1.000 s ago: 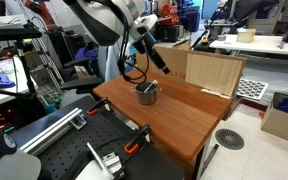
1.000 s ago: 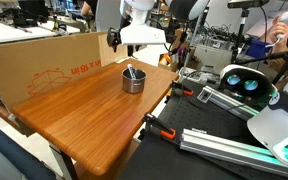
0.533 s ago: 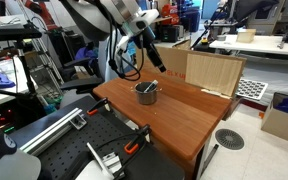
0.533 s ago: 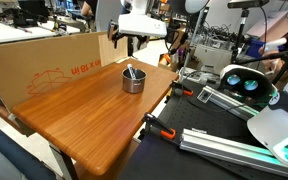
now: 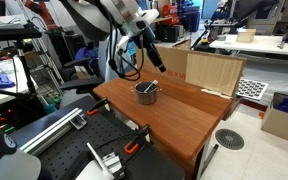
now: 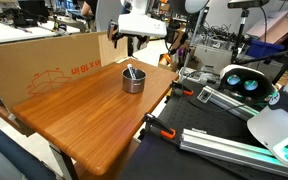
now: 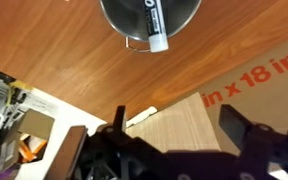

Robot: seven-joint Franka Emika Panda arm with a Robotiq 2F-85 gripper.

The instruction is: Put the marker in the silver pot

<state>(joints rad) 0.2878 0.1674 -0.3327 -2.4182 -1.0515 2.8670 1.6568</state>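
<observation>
The silver pot [image 5: 146,94] stands on the wooden table [image 5: 189,118] near its far edge, and shows in both exterior views [image 6: 132,81]. The marker [image 6: 130,71] lies inside the pot, leaning on its rim with one end sticking out. In the wrist view the pot [image 7: 179,14] is at the top edge, with the dark marker [image 7: 150,22] across it, its white end over the rim. My gripper [image 7: 179,125] is open and empty. It hangs well above the pot and behind it in both exterior views [image 5: 152,58] [image 6: 134,42].
A cardboard box wall [image 6: 44,58] stands along one side of the table [image 6: 79,120]. A light wooden panel [image 5: 213,70] stands at the table's far end. Clamps and rails [image 5: 114,155] lie beyond the table's near edge. Lab benches and equipment surround the table.
My gripper has stayed at about the same height over the last second and now holds still. The marker stays in the pot.
</observation>
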